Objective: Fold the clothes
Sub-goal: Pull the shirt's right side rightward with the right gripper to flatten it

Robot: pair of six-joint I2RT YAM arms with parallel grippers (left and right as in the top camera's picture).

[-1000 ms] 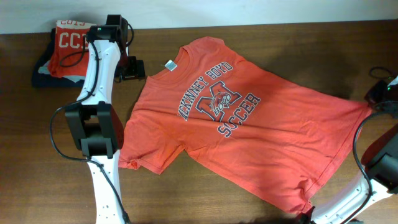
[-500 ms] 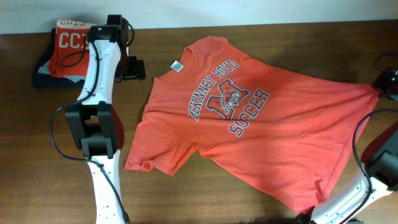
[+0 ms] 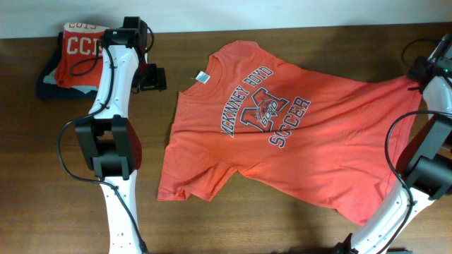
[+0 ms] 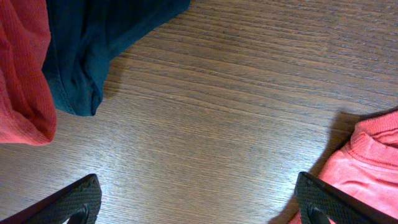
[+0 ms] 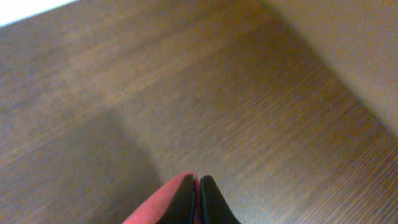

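Observation:
The clothes, an orange-red T-shirt point(image 3: 311, 152) with a navy-and-white soccer print, lie spread face up across the table's middle and right, white neck tag point(image 3: 201, 75) at the collar. My right gripper point(image 3: 418, 73) is at the far right, shut on the shirt's hem corner. In the right wrist view a strip of red fabric point(image 5: 163, 204) is pinched between the shut jaws of that gripper point(image 5: 198, 186). My left gripper point(image 3: 152, 77) stands wide open just left of the collar, nothing in it. The left wrist view has this gripper point(image 4: 202, 205) over bare wood and the shirt's edge point(image 4: 373, 165) by the right finger.
A folded red shirt with white letters point(image 3: 79, 49) lies on a dark navy garment point(image 3: 49, 86) at the back left corner. Both show in the left wrist view, the navy garment point(image 4: 93, 50) and the red one point(image 4: 22, 74). The table's back edge meets a pale wall.
My right gripper has moved toward the back right with the hem corner, dragging the shirt rightward and turning it. The left arm has not moved.

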